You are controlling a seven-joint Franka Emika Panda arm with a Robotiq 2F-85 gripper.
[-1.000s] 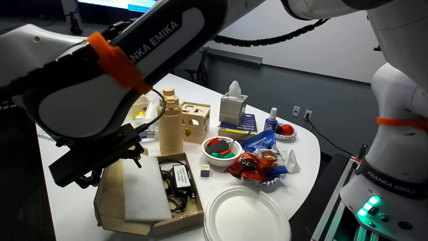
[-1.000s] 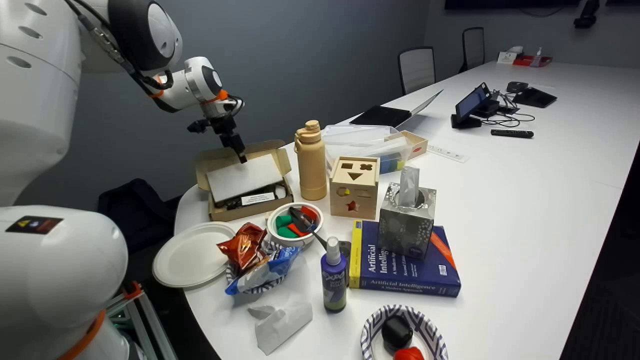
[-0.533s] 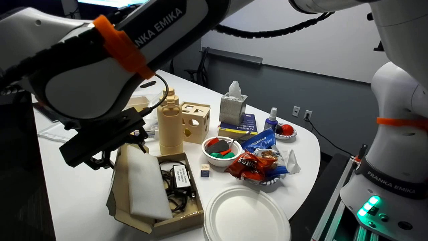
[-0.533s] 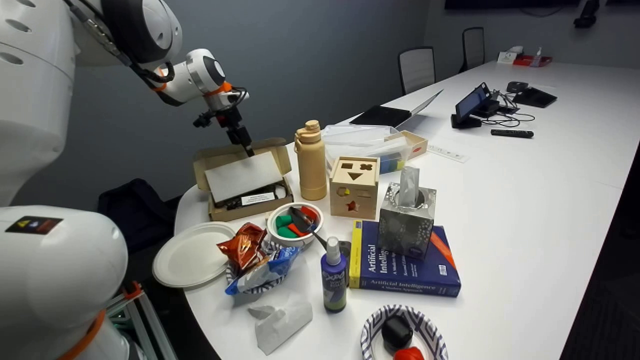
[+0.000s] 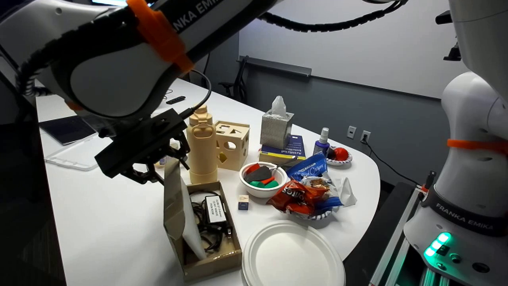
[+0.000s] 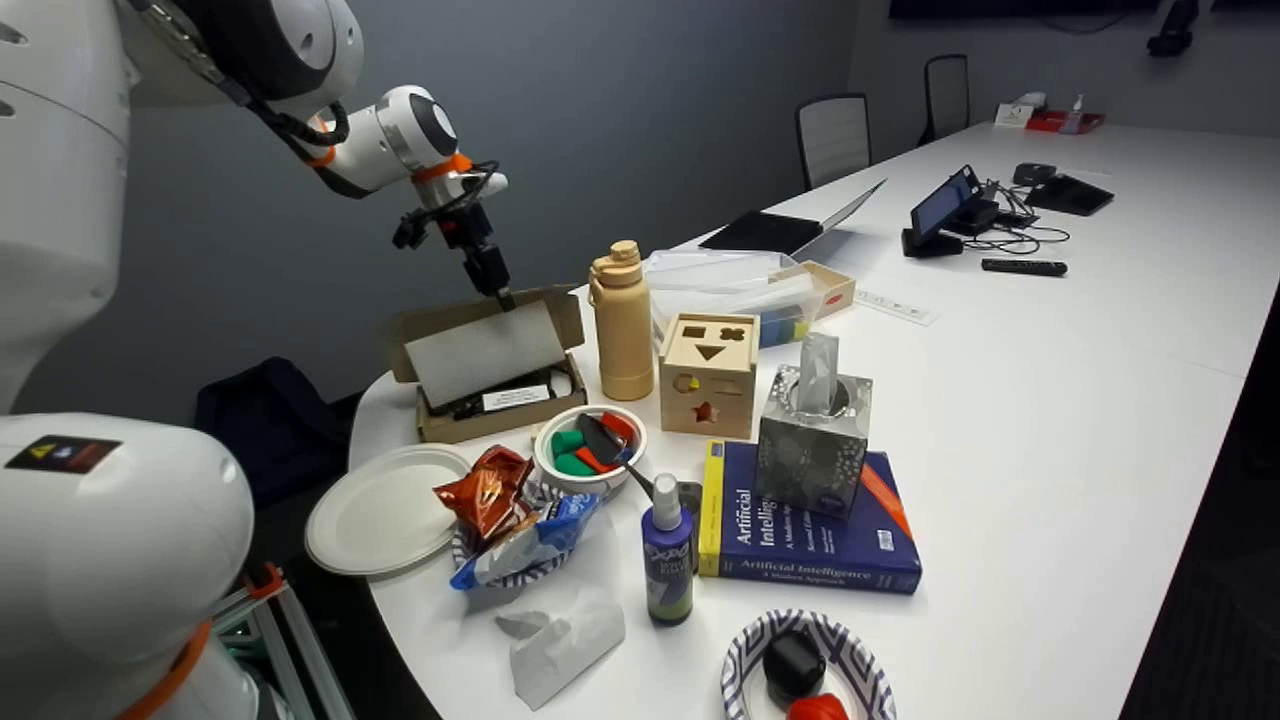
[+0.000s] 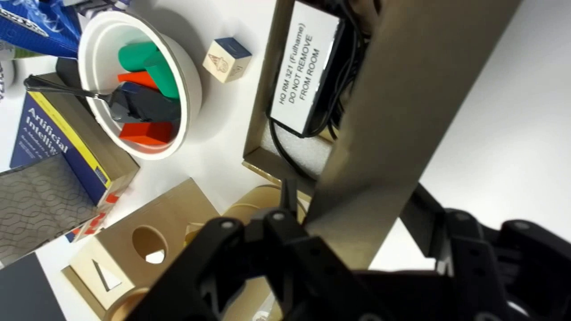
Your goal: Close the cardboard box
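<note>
The shallow brown cardboard box lies on the table, its lid raised nearly upright. A white foam sheet leans along the lid's inner side, also visible as a foam sheet in an exterior view. Black cables and a labelled adapter lie inside. My gripper is at the lid's end by the tan bottle. Its jaws stand apart with the cardboard between them; a gap shows beside it, and one fingertip is hidden behind it. An exterior view shows the gripper at the lid's upper edge.
Close to the gripper stand the tan bottle and the wooden cube. White plates, a bowl of colored blocks, a small block and snack bags lie beside the box.
The gripper has risen and moved toward the box's inside, its jaws narrowing. The lid has swung from leaning back to nearly upright, and the foam sheet has tipped up with it.
</note>
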